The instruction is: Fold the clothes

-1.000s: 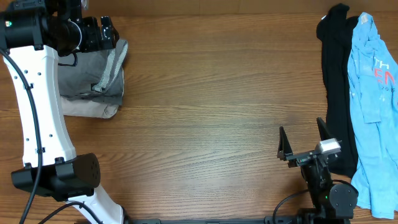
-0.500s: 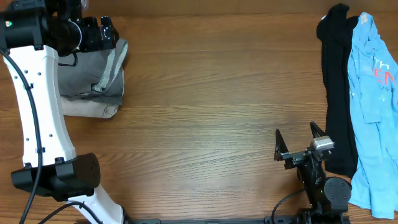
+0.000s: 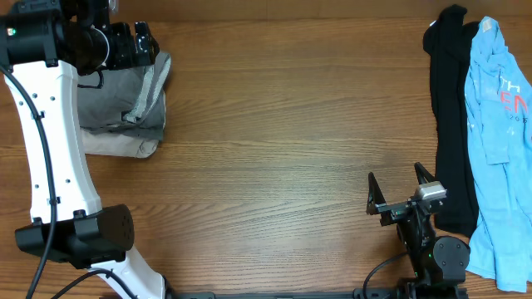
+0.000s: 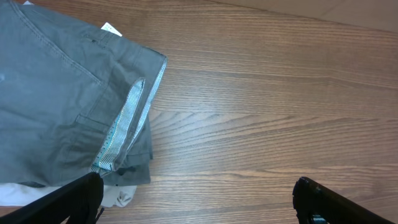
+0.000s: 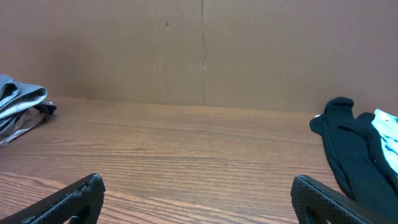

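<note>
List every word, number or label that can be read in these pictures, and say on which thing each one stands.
"TH": white letters on the light-blue printed shirt, cut off by the picture's edge.
Red letters below them, and a smaller line under those: too blurred to read.
Small white tag beside the folded grey fabric shorts: no text legible.

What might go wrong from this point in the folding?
The grey shorts lie stacked on the beige trousers, so the open left gripper may pinch both garments if it closes low on the pile. The open right gripper sits close beside the black garment and might snag it if it swings that way.
</note>
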`<act>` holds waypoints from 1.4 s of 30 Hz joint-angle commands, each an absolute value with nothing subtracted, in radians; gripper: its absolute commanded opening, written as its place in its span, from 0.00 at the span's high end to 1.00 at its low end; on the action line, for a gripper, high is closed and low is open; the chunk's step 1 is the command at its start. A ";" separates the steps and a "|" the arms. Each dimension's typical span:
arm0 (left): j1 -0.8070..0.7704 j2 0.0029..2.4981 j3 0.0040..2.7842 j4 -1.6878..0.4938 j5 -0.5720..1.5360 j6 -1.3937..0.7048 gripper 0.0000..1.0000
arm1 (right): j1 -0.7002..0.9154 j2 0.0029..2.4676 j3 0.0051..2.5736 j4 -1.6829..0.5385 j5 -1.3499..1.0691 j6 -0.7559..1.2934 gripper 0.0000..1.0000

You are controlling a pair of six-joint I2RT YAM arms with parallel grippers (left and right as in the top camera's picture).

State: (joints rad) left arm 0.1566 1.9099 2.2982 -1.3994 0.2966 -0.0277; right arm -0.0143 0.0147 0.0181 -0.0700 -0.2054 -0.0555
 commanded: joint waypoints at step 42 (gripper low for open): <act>0.057 0.263 0.209 -0.027 0.458 -0.030 0.00 | -0.020 0.003 0.008 -0.062 -0.202 -0.048 0.00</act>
State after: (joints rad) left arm 0.0765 0.3126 0.2844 -0.1135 0.5003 -0.0269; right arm -0.0147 0.0109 0.0181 -0.0685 -0.2054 -0.0525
